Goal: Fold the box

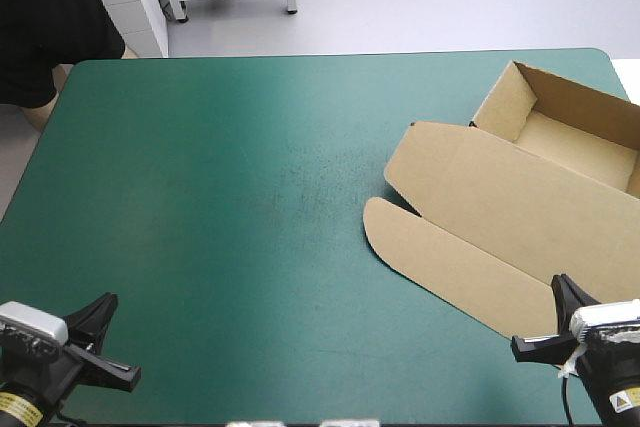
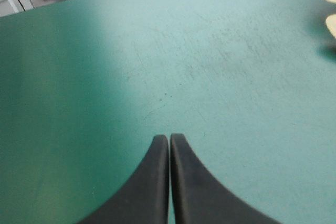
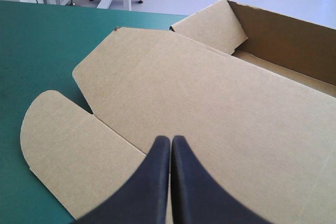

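The high view looks forward and down from behind, taking in nearly the whole counter [image 1: 200,197] to its far edge. The left wrist view sits low, looking along the left jaws across the bare counter. The right wrist view looks along the right jaws, close over the box [image 3: 210,108]. All three catch the box's rounded flap [image 1: 420,247], the left one barely.
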You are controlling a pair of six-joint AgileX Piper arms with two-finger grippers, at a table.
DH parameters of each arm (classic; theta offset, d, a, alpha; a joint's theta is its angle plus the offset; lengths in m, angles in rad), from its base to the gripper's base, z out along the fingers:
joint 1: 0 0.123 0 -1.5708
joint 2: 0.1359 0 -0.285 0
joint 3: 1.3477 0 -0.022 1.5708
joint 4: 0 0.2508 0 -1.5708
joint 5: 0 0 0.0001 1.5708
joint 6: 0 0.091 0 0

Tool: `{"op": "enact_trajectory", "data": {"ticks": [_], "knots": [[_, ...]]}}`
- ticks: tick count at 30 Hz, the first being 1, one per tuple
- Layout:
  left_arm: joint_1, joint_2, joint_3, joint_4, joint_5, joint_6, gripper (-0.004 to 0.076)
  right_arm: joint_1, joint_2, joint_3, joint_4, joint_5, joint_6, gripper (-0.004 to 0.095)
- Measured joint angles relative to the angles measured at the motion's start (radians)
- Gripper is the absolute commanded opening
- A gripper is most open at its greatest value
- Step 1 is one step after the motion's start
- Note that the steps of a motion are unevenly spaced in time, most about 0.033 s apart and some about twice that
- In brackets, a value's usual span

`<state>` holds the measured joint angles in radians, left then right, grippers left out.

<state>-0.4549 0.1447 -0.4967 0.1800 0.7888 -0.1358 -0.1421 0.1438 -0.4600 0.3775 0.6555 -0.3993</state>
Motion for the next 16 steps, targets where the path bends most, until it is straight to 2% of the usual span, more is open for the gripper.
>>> {"op": "enact_trajectory", "data": {"ticks": [6,16], "knots": [[0.0,-0.082,0.0,0.0,0.035,0.0,-0.001,0.0,-0.043,0.002,-0.016,0.0,0.063,-0.0009],[0.0,-0.114,0.0,0.001,0.07,0.0,-0.001,0.0,-0.056,0.039,-0.038,0.017,0.095,-0.0009]]}}
